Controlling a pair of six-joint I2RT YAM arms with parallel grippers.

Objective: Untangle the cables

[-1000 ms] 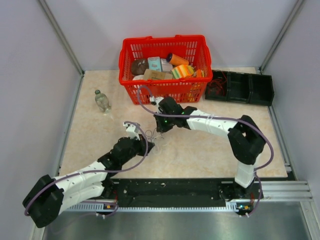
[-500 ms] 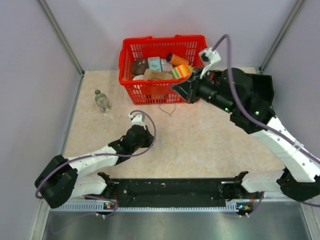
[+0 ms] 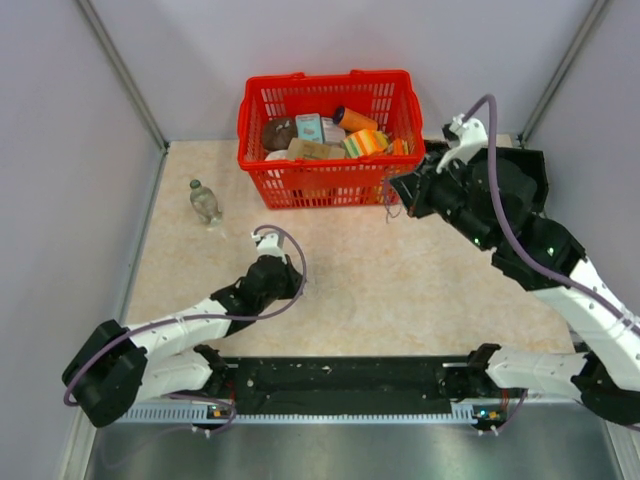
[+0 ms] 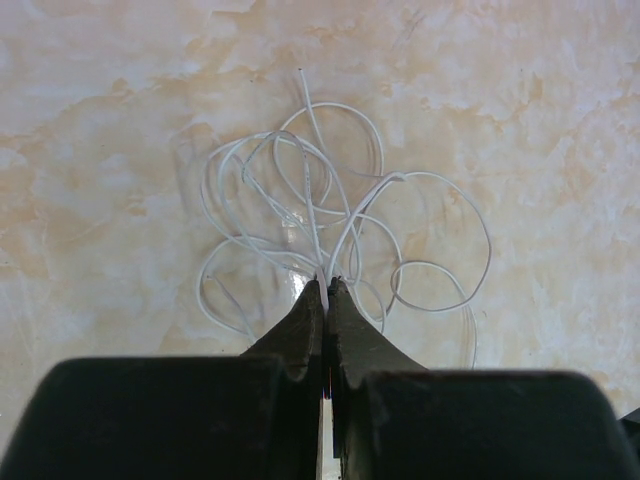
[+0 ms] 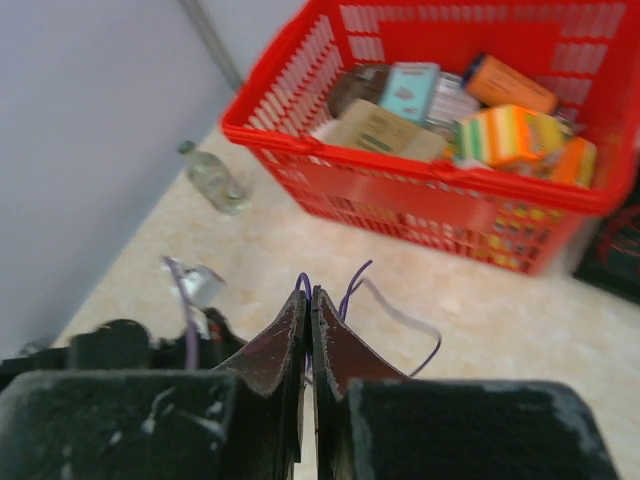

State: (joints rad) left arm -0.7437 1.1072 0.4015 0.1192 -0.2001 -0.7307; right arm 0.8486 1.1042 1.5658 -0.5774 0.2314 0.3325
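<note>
Beige marbled counter [image 3: 400,300] under all of it. By its left edge, a small clear water bottle [image 3: 204,201], upright and apart from both arms.

Next along, toward the near left: left fingers [image 4: 312,305] pinched tight on strands of the white cables [image 4: 312,205], loose overlapping loops lying flat on the counter just ahead of the tips. Barely moved over the past second, still at the mid-counter tangle.

At the far edge, a red plastic basket [image 3: 325,85] of packaged groceries.

Just off its front right corner, lifted clear of the counter: right fingers [image 5: 296,320] clamped on a dark purplish cable [image 5: 357,278], a short curl dangling past the tips. A second back, down at the tangle right beside the left fingers. Now swung up and off to the right, well apart from the white loops.

At the far right corner, black storage bins [image 3: 520,180], with what looks like reddish wire in the left one.

Reads as the dark cable pulled free of the white bundle: first separation likely done. Left to sort: the white loops, crossing one another, strand count impossible to tell. Probably next: lay the dark cable down well away, then tease the white coil open.
</note>
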